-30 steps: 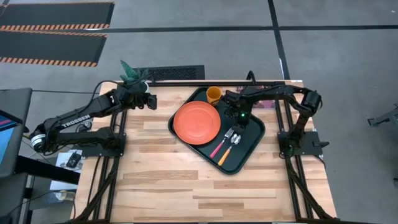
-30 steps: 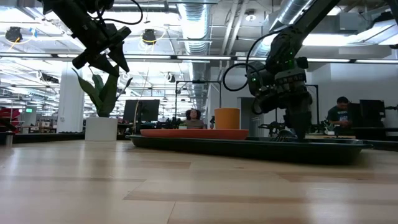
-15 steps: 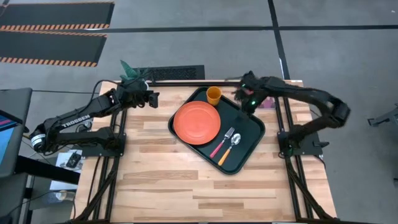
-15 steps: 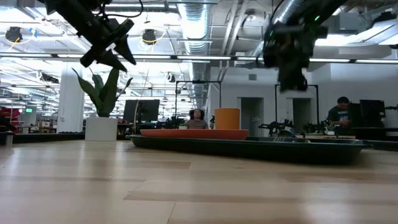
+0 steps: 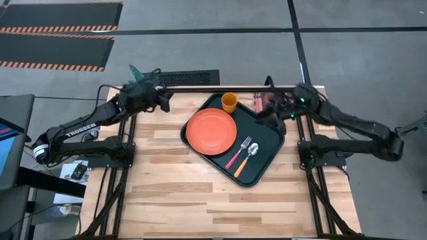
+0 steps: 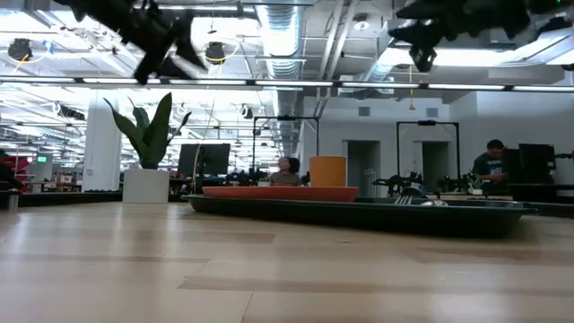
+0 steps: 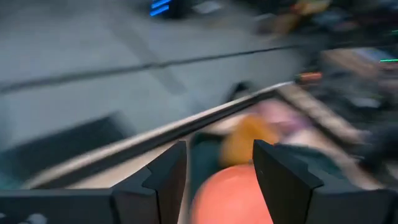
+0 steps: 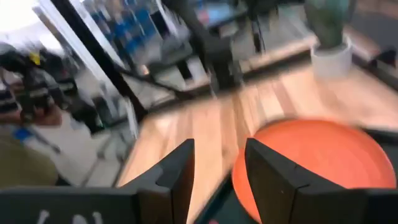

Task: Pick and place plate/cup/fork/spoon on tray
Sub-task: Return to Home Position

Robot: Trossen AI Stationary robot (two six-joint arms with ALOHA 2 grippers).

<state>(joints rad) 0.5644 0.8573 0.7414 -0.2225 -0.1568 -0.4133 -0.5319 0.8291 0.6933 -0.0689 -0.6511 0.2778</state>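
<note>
The dark tray (image 5: pixel 268 137) lies at the table's middle, toward the far edge. On it rest the orange-red plate (image 5: pixel 211 131), the orange-yellow cup (image 5: pixel 229 102) upright at the far corner, and the pink-handled fork (image 5: pixel 238 153) beside the orange-handled spoon (image 5: pixel 247 159). My left gripper (image 5: pixel 162 101) hangs high over the table's far edge, left of the tray, open and empty (image 7: pixel 217 180). My right gripper (image 5: pixel 265 107) hangs high over the tray's far right corner, open and empty (image 8: pixel 217 168). The plate shows ahead of both wrist views (image 7: pixel 239 199) (image 8: pixel 317 155).
A reddish picture book (image 5: pixel 291 112) lies at the table's far right, partly under my right arm. A potted plant (image 5: pixel 143 77) stands at the far left corner. Bare wood table (image 5: pixel 173 193) spreads near and left of the tray.
My right gripper has risen from low over the tray beside the fork and spoon, and drawn back toward the table's far right corner. My left gripper has gone up and toward the far edge. The things on the tray have stayed put.
</note>
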